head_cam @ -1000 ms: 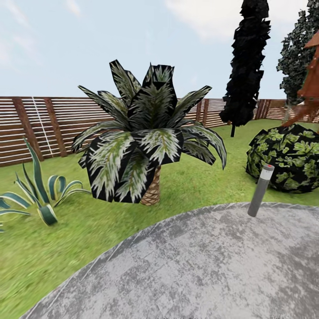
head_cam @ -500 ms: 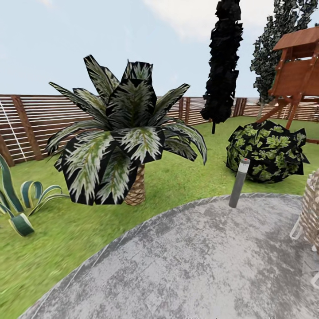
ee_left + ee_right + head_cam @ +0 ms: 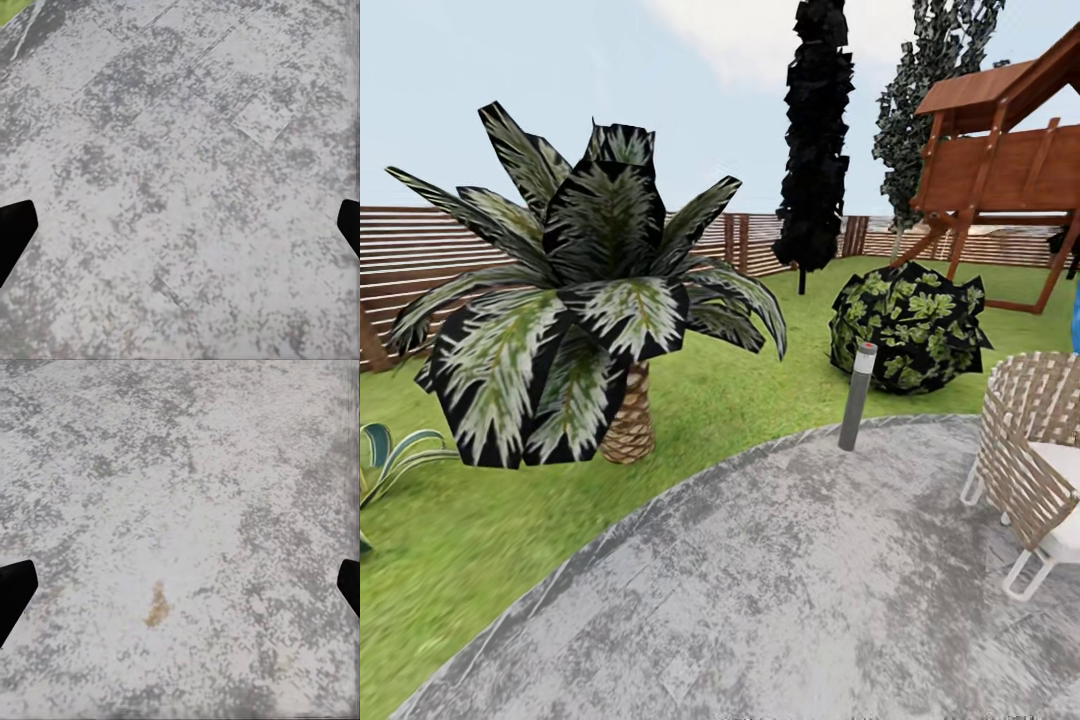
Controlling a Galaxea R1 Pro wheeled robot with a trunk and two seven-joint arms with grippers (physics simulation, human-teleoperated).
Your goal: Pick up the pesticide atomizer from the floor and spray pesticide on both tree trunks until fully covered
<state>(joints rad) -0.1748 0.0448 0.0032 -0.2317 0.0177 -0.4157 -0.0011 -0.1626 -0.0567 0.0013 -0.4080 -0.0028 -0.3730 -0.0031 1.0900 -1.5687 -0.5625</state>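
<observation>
The pesticide atomizer is out of view. Far back on the lawn, behind a wooden play frame, rises a tall tree point(image 3: 925, 80) with dark mottled green leaves; its pale trunk point(image 3: 900, 238) looks thin at this distance. My left gripper point(image 3: 180, 232) is open over grey stone paving point(image 3: 180, 150), its dark fingertips point(image 3: 15, 229) at the picture's two sides with nothing between them. My right gripper point(image 3: 180, 592) is open in the same way above paving with a small orange-brown speck point(image 3: 156, 607).
A short palm point(image 3: 585, 300) with a scaly trunk stands on the grass left of the paving point(image 3: 790, 590). A grey bollard light point(image 3: 857, 396), a round bush point(image 3: 907, 325) and a near-black narrow tree point(image 3: 815, 140) lie ahead. A wicker chair point(image 3: 1035, 450) sits at the right. A slat fence point(image 3: 420, 260) rings the lawn.
The head camera has turned right, so the whole scene has slid left. The play frame and the wicker chair have come into view at the right.
</observation>
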